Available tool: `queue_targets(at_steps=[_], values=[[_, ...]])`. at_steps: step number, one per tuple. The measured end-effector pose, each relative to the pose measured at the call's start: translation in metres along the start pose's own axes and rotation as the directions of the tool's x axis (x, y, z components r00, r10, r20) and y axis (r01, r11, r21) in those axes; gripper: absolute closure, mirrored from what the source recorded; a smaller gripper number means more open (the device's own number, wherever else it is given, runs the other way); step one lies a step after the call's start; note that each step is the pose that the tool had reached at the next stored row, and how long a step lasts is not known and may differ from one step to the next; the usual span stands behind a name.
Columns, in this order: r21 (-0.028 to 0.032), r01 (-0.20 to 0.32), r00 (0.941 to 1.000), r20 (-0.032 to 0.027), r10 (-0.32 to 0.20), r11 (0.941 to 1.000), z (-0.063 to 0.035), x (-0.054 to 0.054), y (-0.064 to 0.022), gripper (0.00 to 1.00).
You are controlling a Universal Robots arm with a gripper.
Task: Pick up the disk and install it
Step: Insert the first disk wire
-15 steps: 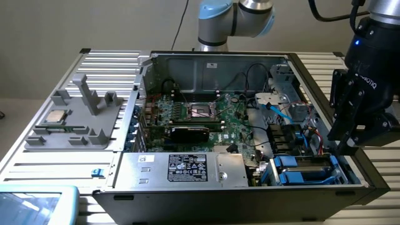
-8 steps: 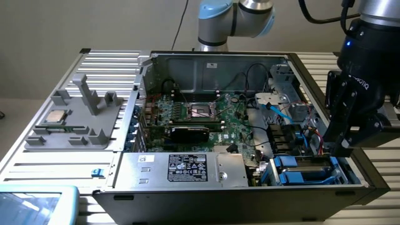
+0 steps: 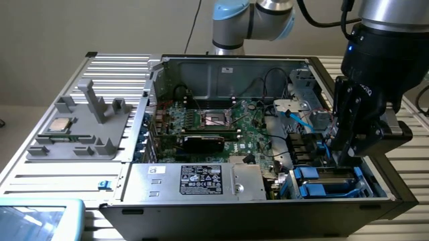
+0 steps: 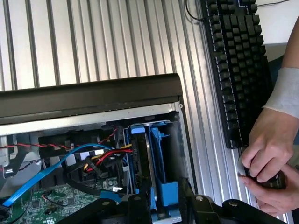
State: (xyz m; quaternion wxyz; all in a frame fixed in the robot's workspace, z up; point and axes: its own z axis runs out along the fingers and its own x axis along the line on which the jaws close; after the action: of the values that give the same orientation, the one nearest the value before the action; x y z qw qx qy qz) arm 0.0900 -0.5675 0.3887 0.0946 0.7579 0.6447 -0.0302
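The disk [image 4: 150, 163] sits edge-on within the blue bay [image 4: 163, 186]; jamming is risked if tilted against the rails.

Silver-grey arm [image 3: 268, 10] with pale blue joint caps, black wrist housing, black claw [image 3: 348, 145] (black cables trailing above).

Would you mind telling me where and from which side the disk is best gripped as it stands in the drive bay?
Judging by its pose, grip the disk by its exposed upper edge, coming straight down from above. It stands on edge in the bay with blue rails flanking it, so only that narrow top looks reachable.
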Motion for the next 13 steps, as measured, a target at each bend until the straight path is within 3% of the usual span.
queue_targets(at_steps=[5, 13], values=[[-0.0004, -0.001, 1.0000, 0.0000, 0.001, 1.0000, -0.0005, 0.002, -0.0021, 0.64], [-0.0005, -0.001, 1.0000, 0.0002, 0.001, 1.0000, -0.0023, 0.023, -0.0092, 0.64]])
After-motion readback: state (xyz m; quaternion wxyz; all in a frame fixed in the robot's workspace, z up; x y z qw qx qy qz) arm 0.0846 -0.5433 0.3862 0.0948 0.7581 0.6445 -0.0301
